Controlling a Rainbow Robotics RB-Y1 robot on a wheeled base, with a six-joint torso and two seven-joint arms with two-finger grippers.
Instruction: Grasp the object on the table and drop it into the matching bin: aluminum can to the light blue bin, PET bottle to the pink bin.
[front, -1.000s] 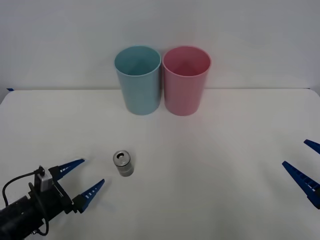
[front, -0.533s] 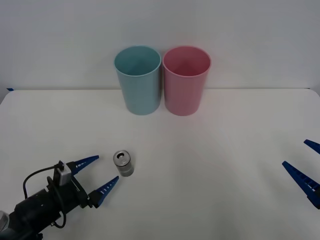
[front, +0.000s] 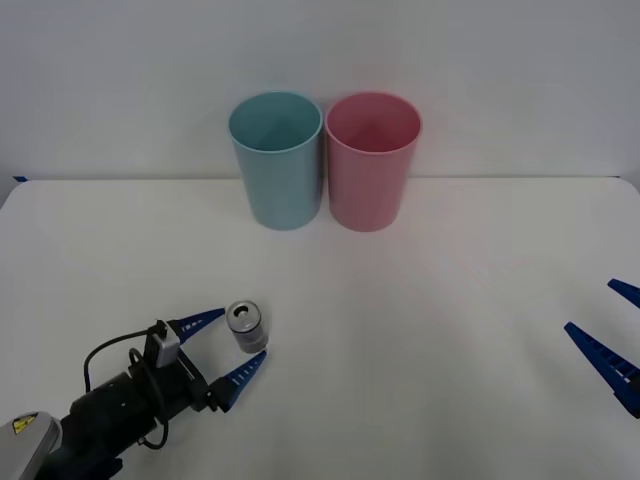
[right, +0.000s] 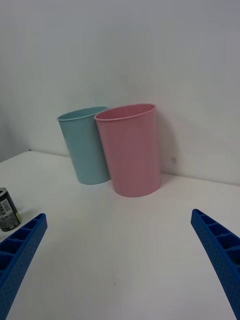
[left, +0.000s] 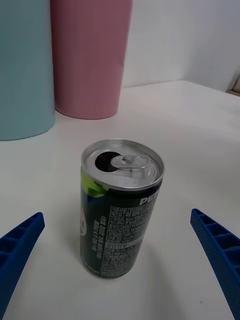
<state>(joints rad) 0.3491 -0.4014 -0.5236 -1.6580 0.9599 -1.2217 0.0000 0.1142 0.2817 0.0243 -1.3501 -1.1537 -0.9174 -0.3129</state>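
Note:
A small aluminum can (front: 246, 327) with a shiny pull-tab top stands upright on the white table (front: 420, 300), left of centre. My left gripper (front: 226, 346) is open just short of the can, one blue fingertip to each side of it. The left wrist view has the can (left: 120, 207) close up between the fingers (left: 20, 247). The light blue bin (front: 276, 158) and the pink bin (front: 372, 160) stand side by side at the table's far edge. My right gripper (front: 612, 330) rests open at the right edge, and its wrist view shows the can (right: 8, 209), the light blue bin (right: 87, 145) and the pink bin (right: 131, 150).
A plain white wall rises behind the bins. Open tabletop lies between the can and the bins and across to the right gripper.
My left gripper has advanced forward and to the right across the table, from well left of the can until its open fingertips flank it. The can, the bins and the right arm have not moved.

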